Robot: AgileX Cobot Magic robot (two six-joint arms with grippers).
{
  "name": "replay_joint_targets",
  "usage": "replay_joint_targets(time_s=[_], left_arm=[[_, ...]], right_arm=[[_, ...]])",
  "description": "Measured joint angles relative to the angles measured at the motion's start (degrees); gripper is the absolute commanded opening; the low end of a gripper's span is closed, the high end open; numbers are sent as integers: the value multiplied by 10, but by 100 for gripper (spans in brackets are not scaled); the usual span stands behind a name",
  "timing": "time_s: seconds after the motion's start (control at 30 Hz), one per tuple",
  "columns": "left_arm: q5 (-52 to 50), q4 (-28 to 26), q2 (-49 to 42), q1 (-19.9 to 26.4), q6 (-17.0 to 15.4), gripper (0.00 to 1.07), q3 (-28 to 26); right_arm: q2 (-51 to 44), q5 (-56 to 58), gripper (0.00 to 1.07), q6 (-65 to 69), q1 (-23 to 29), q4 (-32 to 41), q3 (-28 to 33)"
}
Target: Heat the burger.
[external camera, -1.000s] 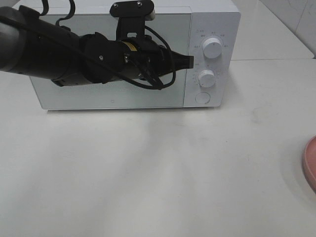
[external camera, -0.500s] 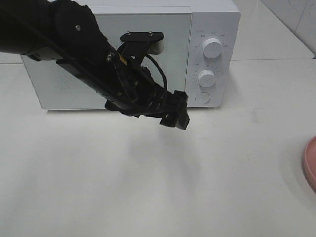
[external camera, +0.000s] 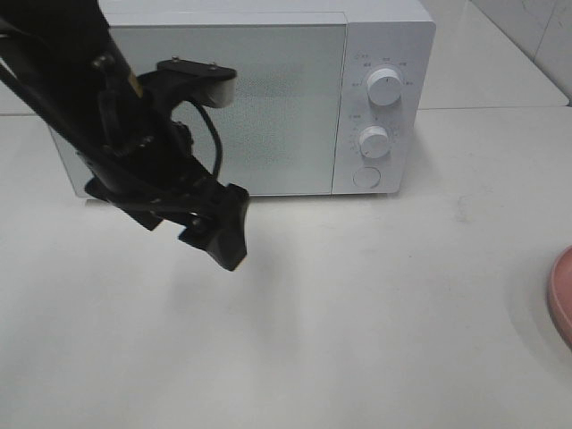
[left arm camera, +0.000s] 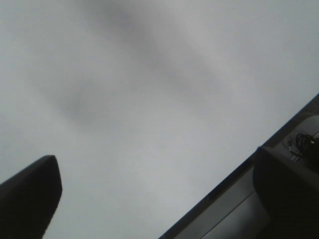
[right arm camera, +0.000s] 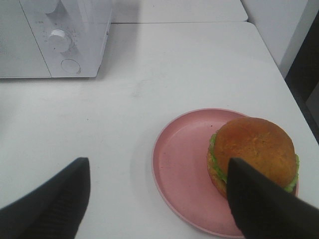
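Observation:
The burger [right arm camera: 251, 152], with a golden-brown bun and green lettuce, sits on the right side of a pink plate [right arm camera: 182, 164] in the right wrist view. My right gripper [right arm camera: 154, 209] is open and empty above the table. One fingertip is in front of the burger's near edge; I cannot tell whether they touch. In the exterior view only the plate's edge [external camera: 563, 295] shows at far right; the burger is out of view. My left gripper [external camera: 225, 241] hangs over the table in front of the microwave, open and empty in its wrist view [left arm camera: 159, 199].
The white microwave [external camera: 268, 98] stands at the back with its door shut. Two knobs [external camera: 384, 87] and a round button [external camera: 366, 177] are on its right panel. It also shows in the right wrist view [right arm camera: 55, 35]. The table's right edge [right arm camera: 279, 74] lies beyond the plate.
My left arm has swung down and to the left, from in front of the microwave's panel to over the table before the door. The door stays shut.

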Motion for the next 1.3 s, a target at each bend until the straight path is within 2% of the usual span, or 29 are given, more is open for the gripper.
replay_joint_targets(time_s=[0.03, 0.07, 0.1, 0.13, 0.2, 0.27, 0.3, 0.33, 0.37, 0.43, 0.47, 0.5, 0.53, 0.57, 0.63, 0.73, 0.8, 0.9, 0.93, 1.03, 1.1, 1.17, 1.3], left_arm=[[0, 0, 0, 0, 0, 99, 0], [16, 0, -10, 29, 0, 99, 0], [16, 0, -10, 29, 0, 99, 0], [34, 0, -20, 58, 0, 99, 0], [44, 0, -25, 71, 0, 99, 0], [60, 1, -41, 123, 0, 99, 4], [60, 1, -41, 123, 0, 99, 4], [61, 1, -57, 156, 0, 99, 17], [61, 1, -57, 156, 0, 99, 17], [62, 1, -83, 209, 0, 99, 53], [62, 1, -83, 209, 0, 99, 53], [63, 1, -103, 248, 0, 99, 80], [65, 1, -112, 268, 0, 99, 95], [65, 1, -112, 268, 0, 99, 95], [70, 1, -155, 331, -3, 99, 154], [70, 0, -169, 346, -5, 99, 168], [70, 0, -217, 380, -13, 99, 205], [70, 1, -266, 400, -15, 99, 233], [71, 1, -300, 402, -15, 99, 250], [71, 1, -319, 403, -15, 99, 258], [72, 5, -391, 403, -15, 99, 287], [72, 6, -407, 403, -17, 99, 293], [73, 11, -502, 403, -41, 99, 338]], right_arm=[[0, 0, 74, 0, 0, 0, 0], [0, 0, 74, 0, 0, 0, 0], [0, 0, 74, 0, 0, 0, 0], [0, 0, 74, 0, 0, 0, 0], [0, 0, 74, 0, 0, 0, 0], [0, 0, 74, 0, 0, 0, 0], [0, 0, 74, 0, 0, 0, 0], [0, 0, 74, 0, 0, 0, 0], [0, 0, 74, 0, 0, 0, 0], [0, 0, 74, 0, 0, 0, 0], [0, 0, 74, 0, 0, 0, 0], [0, 0, 74, 0, 0, 0, 0], [0, 0, 74, 0, 0, 0, 0], [0, 0, 74, 0, 0, 0, 0], [0, 0, 74, 0, 0, 0, 0], [0, 0, 74, 0, 0, 0, 0], [0, 0, 74, 0, 0, 0, 0], [0, 0, 74, 0, 0, 0, 0], [0, 0, 74, 0, 0, 0, 0], [0, 0, 74, 0, 0, 0, 0], [0, 0, 74, 0, 0, 0, 0], [0, 0, 74, 0, 0, 0, 0], [0, 0, 74, 0, 0, 0, 0]])
